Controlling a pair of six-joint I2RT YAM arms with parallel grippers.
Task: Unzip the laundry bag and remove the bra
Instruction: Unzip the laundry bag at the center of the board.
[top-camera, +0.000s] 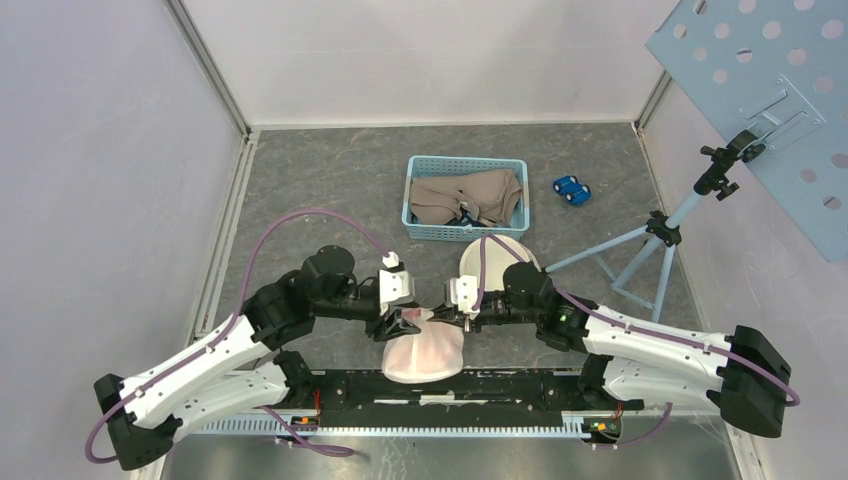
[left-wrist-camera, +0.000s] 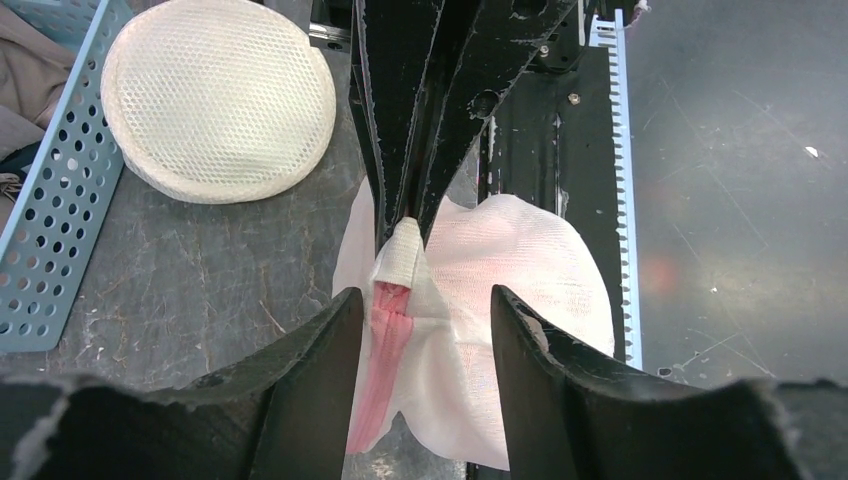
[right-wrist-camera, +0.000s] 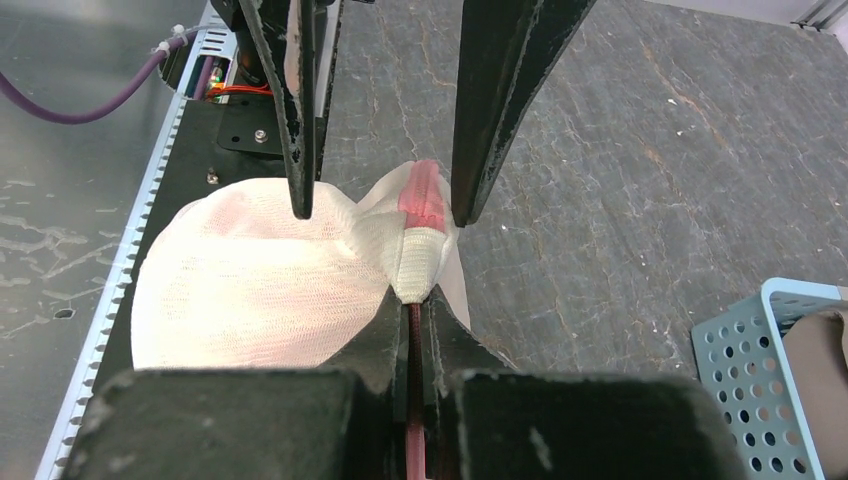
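Note:
The white mesh laundry bag (top-camera: 425, 352) hangs from my right gripper above the near edge of the table between both arms. It also shows in the left wrist view (left-wrist-camera: 520, 270) and the right wrist view (right-wrist-camera: 250, 270). A pink zip strip (left-wrist-camera: 385, 340) runs along its edge, also seen in the right wrist view (right-wrist-camera: 422, 195). My right gripper (right-wrist-camera: 415, 295) is shut on a white fabric tab (right-wrist-camera: 418, 255) at the end of the zip. My left gripper (left-wrist-camera: 425, 300) is open, its fingers astride the zip strip and tab. The bra is hidden; only a pink tint shows through the mesh.
A round white mesh dome (top-camera: 500, 255) lies just behind the bag. A blue basket (top-camera: 412, 200) with beige clothes stands behind it. A blue toy car (top-camera: 571, 189) and a tripod (top-camera: 640, 250) are at the right. A black rail (top-camera: 450, 400) runs under the bag's near side.

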